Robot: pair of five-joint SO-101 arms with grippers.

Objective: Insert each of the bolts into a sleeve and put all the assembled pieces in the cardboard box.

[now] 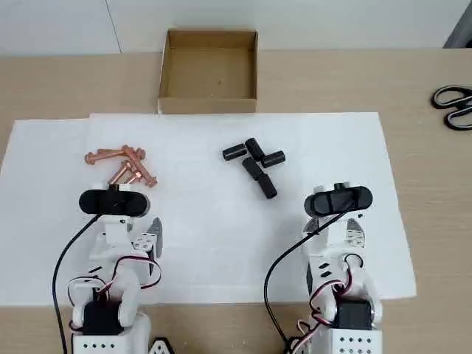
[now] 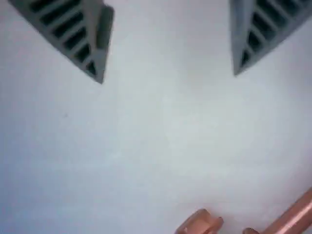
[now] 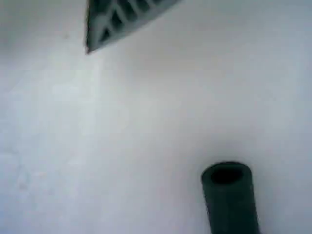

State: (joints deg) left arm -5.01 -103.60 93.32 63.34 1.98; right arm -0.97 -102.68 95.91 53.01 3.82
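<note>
Bolts (image 1: 122, 164) the color of copper lie in a small heap on the left part of the white sheet (image 1: 214, 236). The sheet covers most of the table (image 1: 59, 81). The left claw (image 2: 168, 48) hangs just above the sheet, close to the heap. Its two fingers (image 2: 78, 39) are spread wide apart and there is nothing between them. In the left wrist view, the head of one bolt (image 2: 201, 223) peeks in at the edge.

The cardboard box (image 1: 166, 74) sits at the far side of the table, just past the sheet. It has nothing in it.

Black sleeves (image 1: 254, 166) lie in a loose bunch near the middle of the sheet, well apart from the bolts. No bolt is in a sleeve.

The right claw (image 1: 352, 232) is down near the sheet on the right side. It is open. In the right wrist view one sleeve (image 3: 229, 195) lies on the sheet.

Scissors (image 1: 453, 105) rest on the bare table at the far right.
</note>
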